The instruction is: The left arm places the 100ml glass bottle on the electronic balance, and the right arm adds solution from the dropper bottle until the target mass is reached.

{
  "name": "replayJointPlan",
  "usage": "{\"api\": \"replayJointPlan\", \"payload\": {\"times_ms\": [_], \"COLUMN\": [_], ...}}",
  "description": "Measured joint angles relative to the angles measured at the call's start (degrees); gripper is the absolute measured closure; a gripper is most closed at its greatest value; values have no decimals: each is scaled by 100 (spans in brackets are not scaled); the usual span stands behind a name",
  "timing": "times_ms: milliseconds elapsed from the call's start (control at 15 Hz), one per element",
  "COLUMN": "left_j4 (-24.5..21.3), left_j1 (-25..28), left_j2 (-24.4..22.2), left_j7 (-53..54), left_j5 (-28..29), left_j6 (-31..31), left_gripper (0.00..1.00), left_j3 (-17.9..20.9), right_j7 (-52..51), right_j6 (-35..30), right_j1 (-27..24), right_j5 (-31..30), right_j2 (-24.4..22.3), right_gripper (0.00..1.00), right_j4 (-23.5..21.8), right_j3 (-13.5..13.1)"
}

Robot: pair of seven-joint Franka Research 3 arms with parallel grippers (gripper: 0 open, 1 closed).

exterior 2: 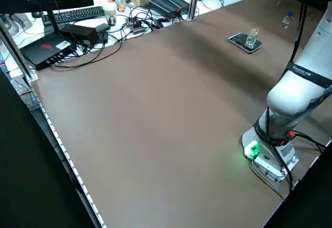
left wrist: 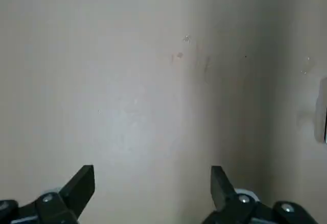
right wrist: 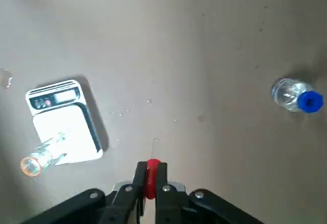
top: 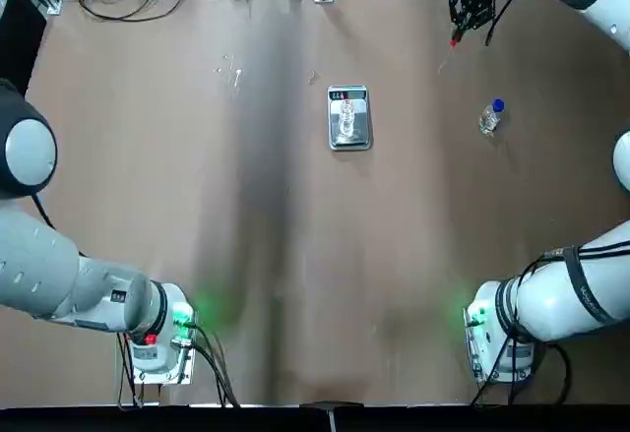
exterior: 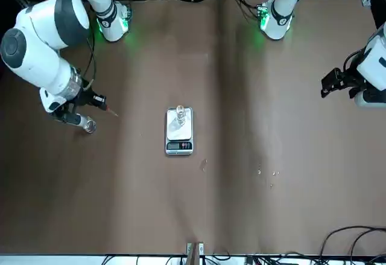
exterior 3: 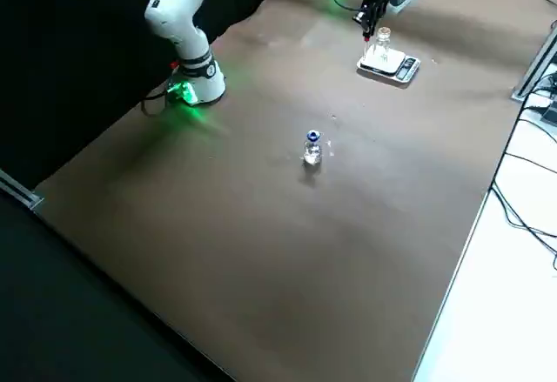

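The right claw [right wrist: 148, 183] is squeezed shut on the red dropper [right wrist: 151, 175], tip pointing down so no drops spill. It hangs high over the far right part of the surface [top: 197, 216], well apart from the electronic balance [top: 348, 117].

The dropper bottle [top: 491, 116] w/ its blue collar stands alone on the surface, off to one side of the right claw. It is open bc the dropper is out.

The 100ml glass bottle [top: 346, 117] stands upright on the balance, ready for drops.

The left claw [left wrist: 152, 188] has its fingers wide apart, holding nothing, off at the left edge, prob. to keep clear.
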Motion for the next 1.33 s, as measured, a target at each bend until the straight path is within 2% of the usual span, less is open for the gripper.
{"api": "replayJointPlan", "payload": {"times_ms": [467, 933, 1333], "left_j4": [0, 0, 0], "left_j1": [-1, -2, -3], "left_j2": [-4, -8, -8], "left_j7": [-126, -132, -132], "left_j5": [0, 0, 0], "left_j6": [0, 0, -1], "left_gripper": [0, 0, 0], "left_j3": [-8, -12, -17], "right_j7": [354, 1018, 1363], "right_j6": [7, 12, 180], "right_j1": [251, 686, 999], "right_j5": [194, 243, 246], "right_j2": [0, 0, 25], "right_gripper": [89, 89, 89], "right_j4": [126, 478, 502], "right_j3": [1, 3, 4]}}
